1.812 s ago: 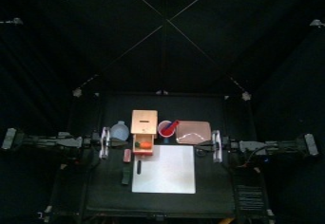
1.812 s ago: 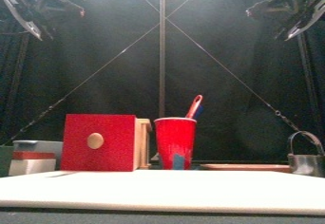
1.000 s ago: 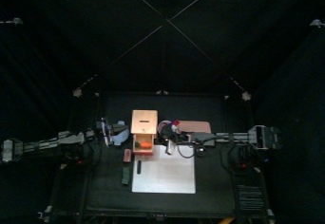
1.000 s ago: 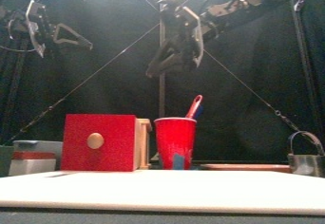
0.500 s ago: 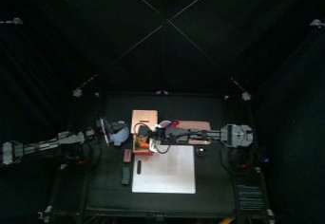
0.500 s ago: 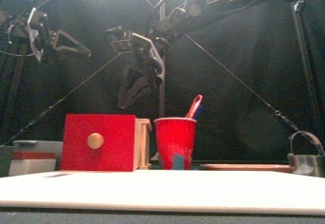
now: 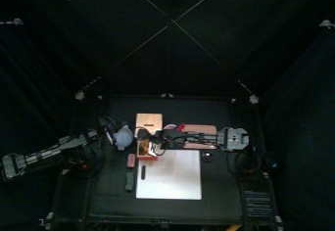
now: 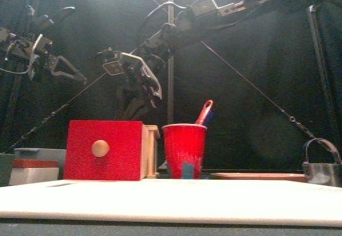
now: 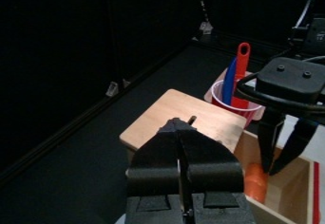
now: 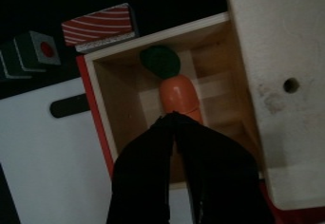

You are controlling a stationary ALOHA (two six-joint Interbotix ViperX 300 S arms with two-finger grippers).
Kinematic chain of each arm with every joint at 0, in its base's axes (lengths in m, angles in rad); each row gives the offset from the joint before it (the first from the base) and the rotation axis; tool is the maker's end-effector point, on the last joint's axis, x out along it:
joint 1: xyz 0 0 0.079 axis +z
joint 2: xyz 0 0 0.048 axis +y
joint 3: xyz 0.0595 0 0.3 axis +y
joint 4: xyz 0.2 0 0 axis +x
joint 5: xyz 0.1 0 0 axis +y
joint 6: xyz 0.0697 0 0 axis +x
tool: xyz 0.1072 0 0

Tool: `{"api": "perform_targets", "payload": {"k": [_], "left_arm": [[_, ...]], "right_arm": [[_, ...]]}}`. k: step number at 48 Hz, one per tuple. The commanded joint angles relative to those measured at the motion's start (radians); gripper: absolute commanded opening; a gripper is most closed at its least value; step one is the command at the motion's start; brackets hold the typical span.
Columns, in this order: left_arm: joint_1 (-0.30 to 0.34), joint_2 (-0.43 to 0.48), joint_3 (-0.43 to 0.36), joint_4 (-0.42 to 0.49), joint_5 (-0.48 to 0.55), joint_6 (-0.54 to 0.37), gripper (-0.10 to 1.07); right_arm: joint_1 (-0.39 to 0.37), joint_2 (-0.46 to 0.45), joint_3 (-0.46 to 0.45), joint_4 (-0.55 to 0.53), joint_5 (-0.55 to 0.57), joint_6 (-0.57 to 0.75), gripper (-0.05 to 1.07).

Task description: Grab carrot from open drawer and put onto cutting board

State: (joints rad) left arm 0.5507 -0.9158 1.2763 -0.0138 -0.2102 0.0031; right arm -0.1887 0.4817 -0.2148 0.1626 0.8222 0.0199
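Hovering over the open drawer (image 10: 191,95), right tool (image 10: 178,123) above the carrot (image 10: 181,97); whether parted, cannot tell.

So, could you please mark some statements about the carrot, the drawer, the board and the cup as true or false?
1. The carrot lies inside the open drawer. True.
2. The cutting board already bears the carrot. False: no carrot lies on the white board; it is in the drawer.
3. A stick-like tool stands in the red cup. True.
4. The right claw hangs over the red cup. False: it hangs over the drawer, just above the carrot.
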Motion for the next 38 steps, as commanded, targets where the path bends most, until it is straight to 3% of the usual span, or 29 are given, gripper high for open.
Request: {"api": "perform_targets", "payload": {"k": [1, 18, 29, 38], "left_arm": [[0.006, 0.003, -0.014, 0.002, 0.002, 0.002, 0.01], [0.006, 0.003, -0.014, 0.0, 0.003, 0.0, 0.01], [0.006, 0.003, -0.015, 0.0, 0.003, 0.0, 0.01], [0.008, 0.003, -0.015, 0.0, 0.003, 0.002, 0.01]], "right_arm": [[-0.006, -0.005, -0.049, 0.008, 0.021, -0.003, 0.64], [0.0, 0.025, -0.084, -0.021, 0.046, -0.005, 0.7], [0.002, 0.025, -0.089, -0.048, 0.052, 0.0, 0.87], [0.002, 0.035, -0.087, -0.049, 0.064, -0.002, 0.89]]}}
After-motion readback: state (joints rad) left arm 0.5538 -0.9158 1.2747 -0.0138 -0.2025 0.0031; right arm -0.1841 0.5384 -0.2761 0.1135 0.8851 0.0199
